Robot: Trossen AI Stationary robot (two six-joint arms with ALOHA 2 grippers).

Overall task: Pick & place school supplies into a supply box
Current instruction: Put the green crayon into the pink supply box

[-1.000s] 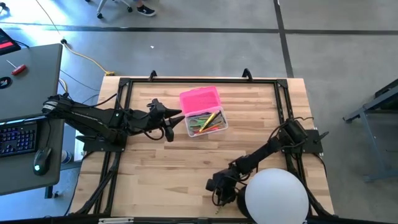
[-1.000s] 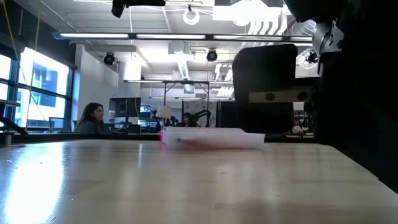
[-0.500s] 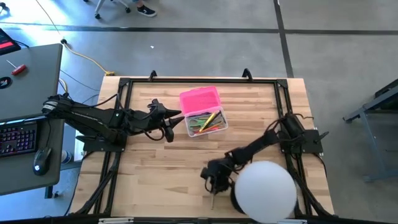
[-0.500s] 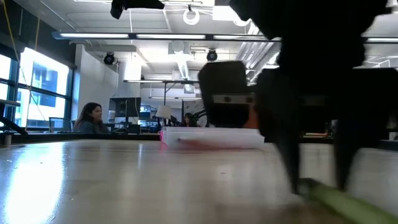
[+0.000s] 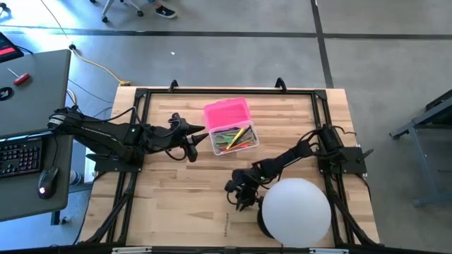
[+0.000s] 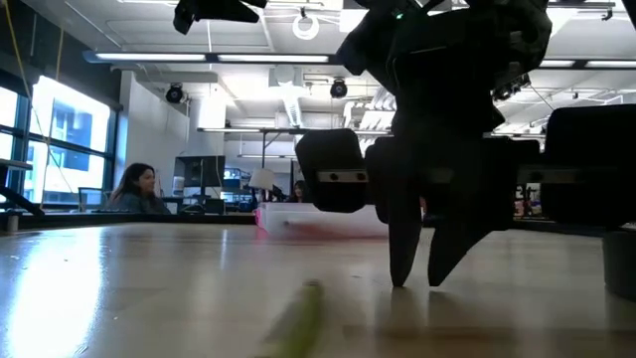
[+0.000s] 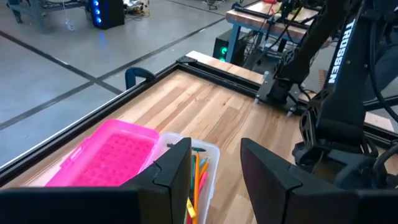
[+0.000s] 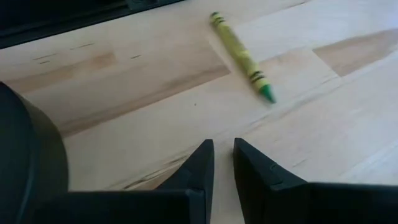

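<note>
A green crayon (image 8: 242, 55) lies flat on the wood near the table's front edge (image 5: 227, 224), and shows blurred in the low view (image 6: 293, 318). My right gripper (image 5: 240, 197) (image 8: 222, 158) stands just behind it, tips close to the wood (image 6: 422, 273). A narrow gap is left between its fingers, with nothing in it. The clear supply box (image 5: 234, 138) holds several pens and pencils. Its pink lid (image 5: 227, 113) lies open on the far side. My left gripper (image 5: 192, 141) (image 7: 214, 174) hovers open at the box's left end.
A large white dome (image 5: 295, 210) sits at the near right, close beside my right arm. A black frame (image 5: 226, 90) runs round the tabletop. Bare wood spreads between the box and the crayon. A desk with a keyboard (image 5: 21, 155) stands to the left.
My right gripper has swung from the near edge toward the table's far side and a little left. Its fingers have drawn closer together. The green crayon has shifted leftward along the wood and now lies clear of the fingers.
</note>
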